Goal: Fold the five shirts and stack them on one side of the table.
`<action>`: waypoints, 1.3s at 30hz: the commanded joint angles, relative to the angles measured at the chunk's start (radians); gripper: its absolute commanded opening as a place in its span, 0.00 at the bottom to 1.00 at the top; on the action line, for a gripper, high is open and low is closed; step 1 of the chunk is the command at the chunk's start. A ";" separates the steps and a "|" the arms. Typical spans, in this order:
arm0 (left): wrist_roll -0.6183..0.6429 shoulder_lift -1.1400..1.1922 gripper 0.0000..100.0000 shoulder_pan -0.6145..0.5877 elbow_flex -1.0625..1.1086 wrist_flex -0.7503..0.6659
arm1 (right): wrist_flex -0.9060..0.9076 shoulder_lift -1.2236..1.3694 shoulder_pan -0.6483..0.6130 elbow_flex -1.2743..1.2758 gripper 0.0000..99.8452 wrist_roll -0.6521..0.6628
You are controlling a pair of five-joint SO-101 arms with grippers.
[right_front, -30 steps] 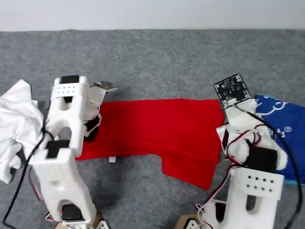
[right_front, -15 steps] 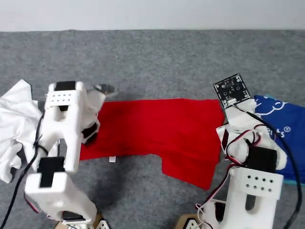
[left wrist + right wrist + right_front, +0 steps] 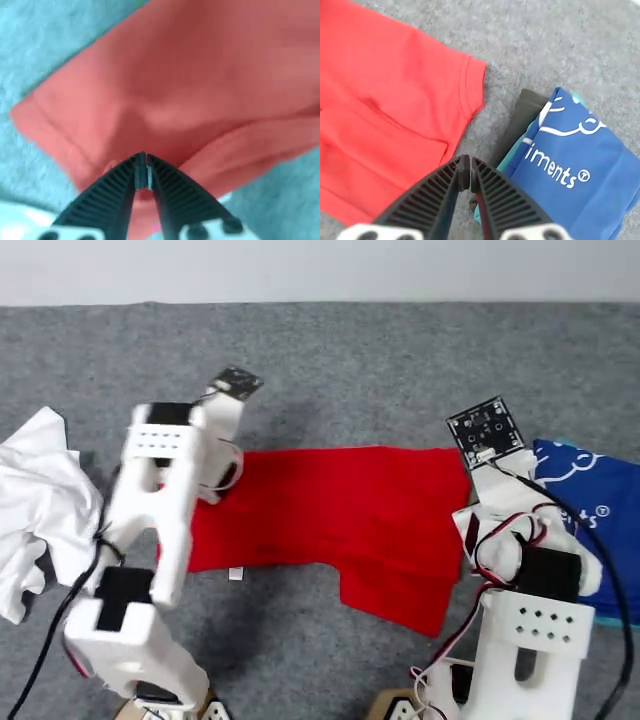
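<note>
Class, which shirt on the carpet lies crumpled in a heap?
The white shirt at the left edge; the red shirt lies spread flat, the blue shirt folded.

The red shirt (image 3: 340, 530) lies flat and partly folded on the grey carpet (image 3: 400, 370) in front of me. On my left a white shirt (image 3: 40, 490) sits crumpled. On my right a folded blue shirt (image 3: 590, 500) tops a teal shirt (image 3: 507, 162) and a dark shirt (image 3: 522, 112)

From above, the left arm (image 3: 160, 490) hid one end of the red shirt (image 3: 340, 510), the white shirt (image 3: 35, 480) and blue shirt (image 3: 590, 490) ran off the edges, and a dark cloth (image 3: 520, 117) lay mostly buried under the blue one.
</note>
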 commanded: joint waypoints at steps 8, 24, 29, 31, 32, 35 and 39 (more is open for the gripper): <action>0.068 0.132 0.01 0.127 -0.035 0.026 | 0.019 -0.027 0.010 -0.009 0.01 -0.011; -0.173 -0.166 0.01 -0.023 0.147 0.325 | 0.012 -0.027 0.010 -0.009 0.01 -0.008; -0.232 -0.259 0.01 -0.078 0.252 0.324 | 0.012 -0.027 0.010 -0.009 0.01 -0.008; -0.241 -0.293 0.01 -0.091 0.260 0.324 | 0.010 -0.027 0.008 -0.009 0.01 -0.008; -0.241 -0.308 0.02 -0.100 0.259 0.324 | 0.010 -0.027 0.008 -0.009 0.01 -0.008; -0.239 -0.373 0.09 -0.130 0.255 0.324 | 0.010 -0.027 0.008 -0.009 0.01 -0.008; -0.241 -0.457 0.15 -0.164 0.255 0.322 | 0.010 -0.027 0.008 -0.011 0.01 -0.008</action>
